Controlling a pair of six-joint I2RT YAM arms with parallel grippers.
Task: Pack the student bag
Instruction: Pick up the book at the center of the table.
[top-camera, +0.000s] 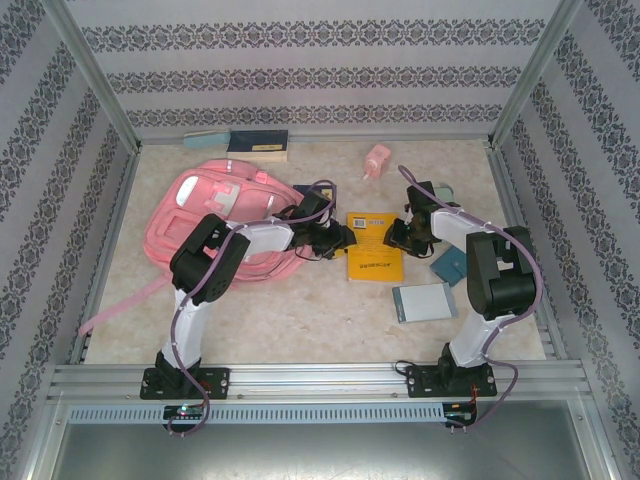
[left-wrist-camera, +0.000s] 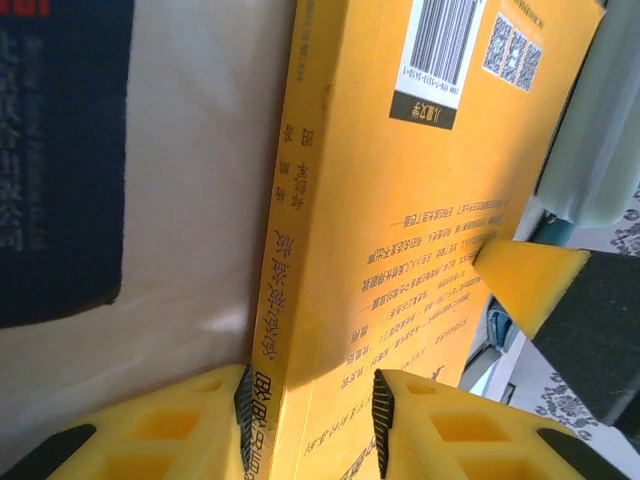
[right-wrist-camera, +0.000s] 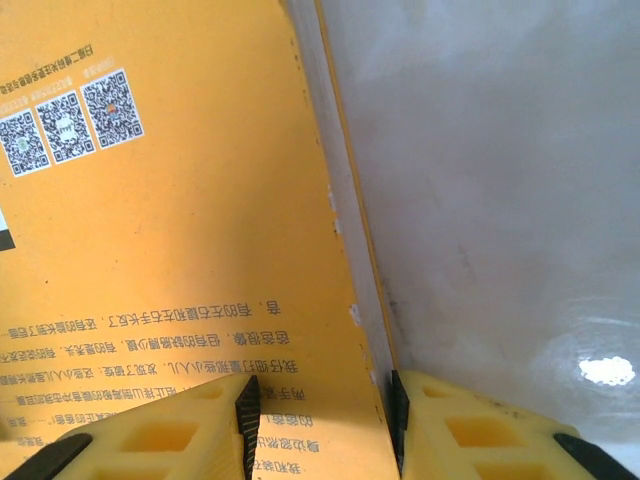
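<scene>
About to clamp yellow book (top-camera: 372, 250) between pads (left-wrist-camera: 243, 405): left gripper (left-wrist-camera: 312, 400) on spine, right gripper (right-wrist-camera: 322, 410) on fore-edge, presumably to carry it level to student bag (top-camera: 205, 205).

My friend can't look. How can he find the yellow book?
Find the big pink student bag on the left. Right of it, between the left gripper and right gripper, is the yellow book. Its neighbours, a grey book and a blue book, aren't yellow.
</scene>
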